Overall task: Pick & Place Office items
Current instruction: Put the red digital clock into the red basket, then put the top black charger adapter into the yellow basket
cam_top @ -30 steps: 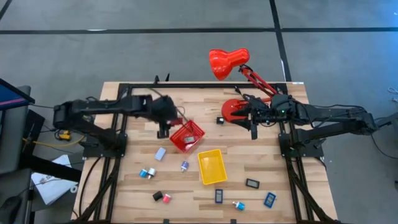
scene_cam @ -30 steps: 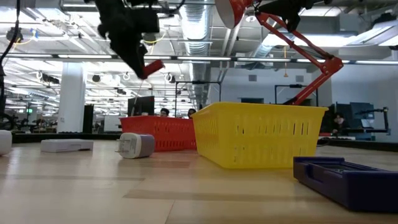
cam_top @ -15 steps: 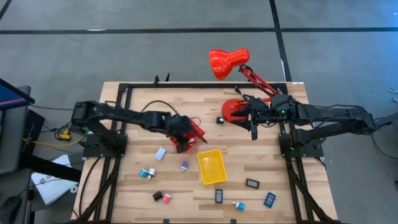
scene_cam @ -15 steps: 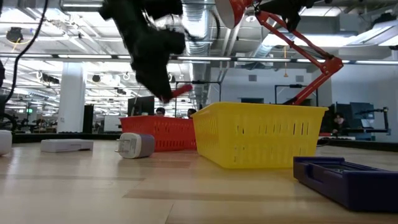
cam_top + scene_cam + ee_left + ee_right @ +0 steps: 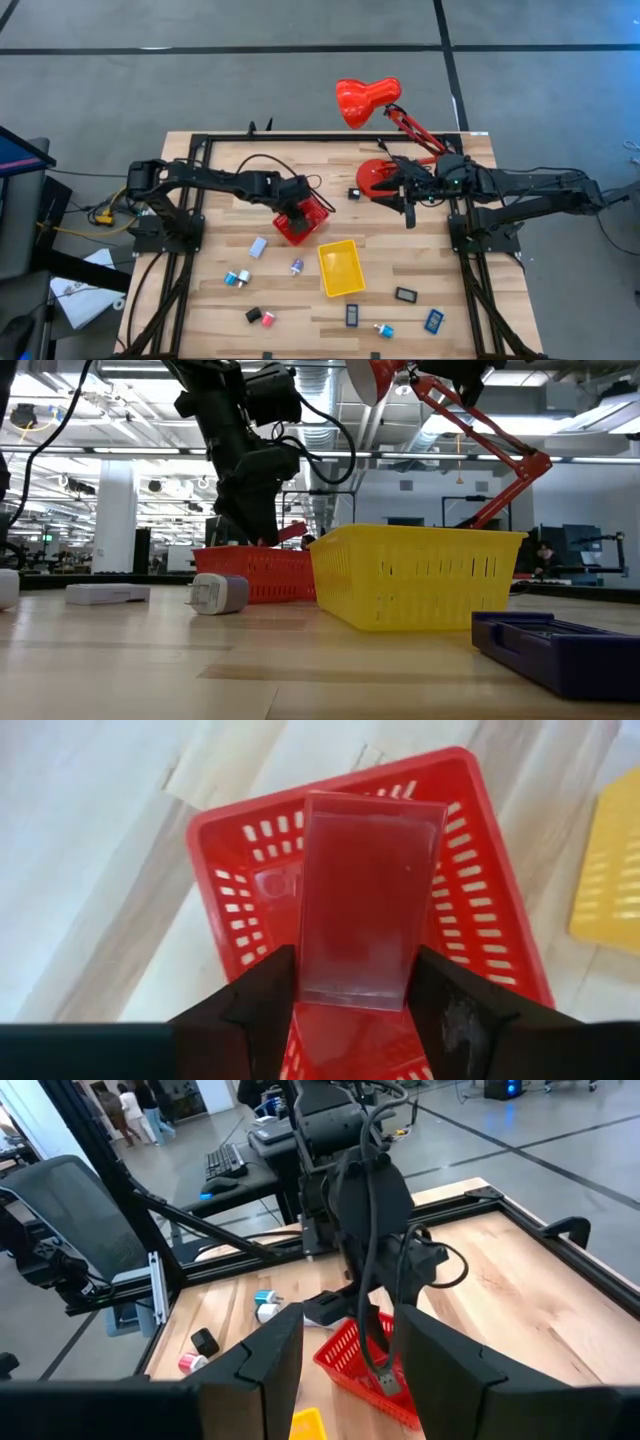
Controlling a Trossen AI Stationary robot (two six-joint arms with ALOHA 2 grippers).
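The left gripper (image 5: 350,995) is hovering over the red tray (image 5: 300,222), its fingers clamped on a flat red rectangle (image 5: 365,900) that is not yet let go. The right gripper (image 5: 408,212) is waiting beside the lamp base (image 5: 378,177), fingers apart with nothing between them. By this judgement most work is remaining: the yellow tray (image 5: 340,267) is looking empty, and small office items (image 5: 258,247) are lying scattered on the table (image 5: 200,300). No writing is legible.
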